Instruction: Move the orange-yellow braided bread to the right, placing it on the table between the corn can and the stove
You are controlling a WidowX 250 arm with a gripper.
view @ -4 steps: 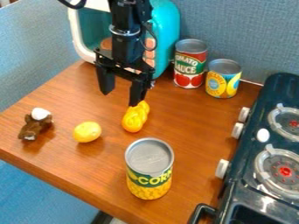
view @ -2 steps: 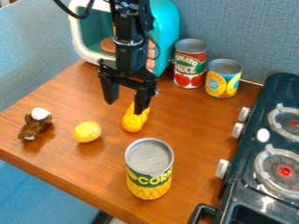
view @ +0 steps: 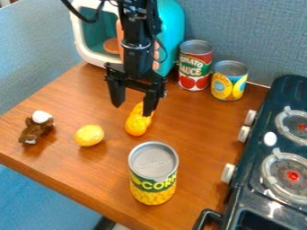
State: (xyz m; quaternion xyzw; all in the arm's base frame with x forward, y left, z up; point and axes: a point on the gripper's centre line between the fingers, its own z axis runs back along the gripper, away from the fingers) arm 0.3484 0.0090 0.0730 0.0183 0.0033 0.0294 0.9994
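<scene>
My black gripper (view: 133, 110) hangs over the back middle of the wooden table, its two fingers spread apart with nothing between them. Its right finger overlaps the top of a yellow-orange lumpy toy (view: 137, 123); whether they touch I cannot tell. To the left lies a yellow lemon-like toy (view: 89, 135), and farther left a brown toy with a white top (view: 37, 127). A corn can (view: 153, 173) stands upright nearer the front. Behind and to the right are a tomato sauce can (view: 195, 65) and a shorter yellow and blue can (view: 229, 81), both upright.
A teal and white toy microwave (view: 170, 33) stands at the back, behind the arm. The dark toy stove (view: 258, 175) with white knobs takes up the right side. Blue-grey padded panels rise behind the table (view: 198, 134) and along its left.
The gripper has moved a little to the right and downward in the view, now overlapping the yellow-orange toy's upper end. Its fingers remain apart. The objects have stayed where they were.
</scene>
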